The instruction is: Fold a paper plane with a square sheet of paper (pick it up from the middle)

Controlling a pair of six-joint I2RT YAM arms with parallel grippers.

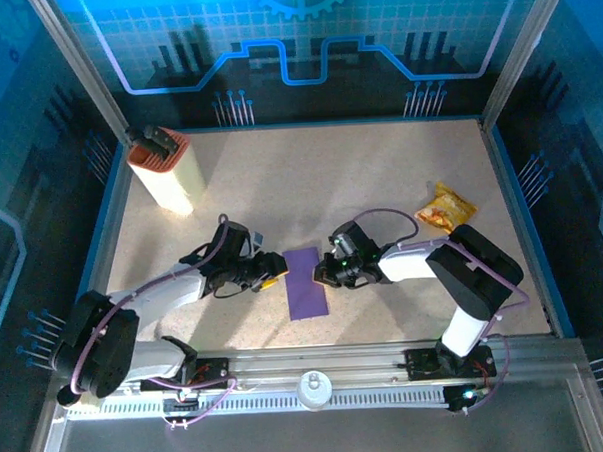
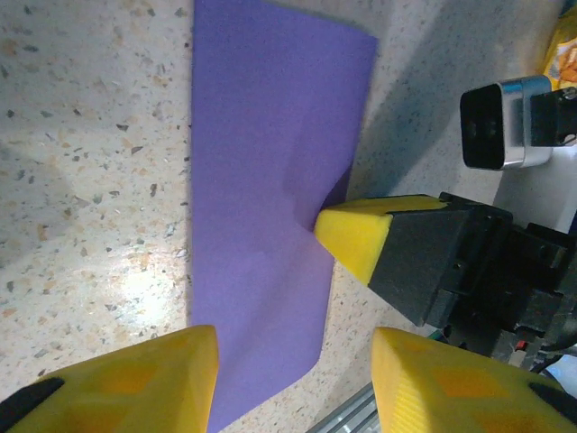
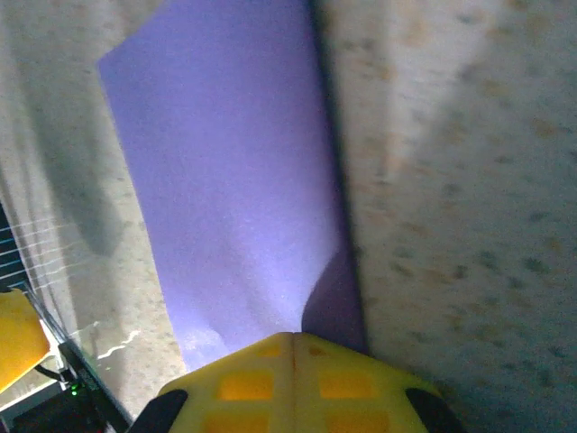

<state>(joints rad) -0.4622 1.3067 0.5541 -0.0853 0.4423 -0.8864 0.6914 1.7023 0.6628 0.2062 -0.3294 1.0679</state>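
Observation:
The square sheet of paper [image 1: 306, 283] is purple and lies on the table as a long rectangle, apparently folded in half, between the two arms. My right gripper [image 1: 328, 274] is shut on the middle of its right long edge, and the paper [image 3: 225, 180] puckers up into the closed tips [image 3: 293, 339]. My left gripper [image 1: 274, 270] is open at the sheet's left side, low over the table. Its two yellow fingers [image 2: 144, 379] straddle the sheet's left long edge, with nothing held between them. The right gripper's yellow tip [image 2: 356, 234] shows there too.
A yellow-orange snack packet [image 1: 444, 208] lies at the right of the table. A tall cream-and-orange box [image 1: 167, 170] stands at the back left. The metal rail [image 1: 318, 370] runs along the near edge, close to the sheet's near end.

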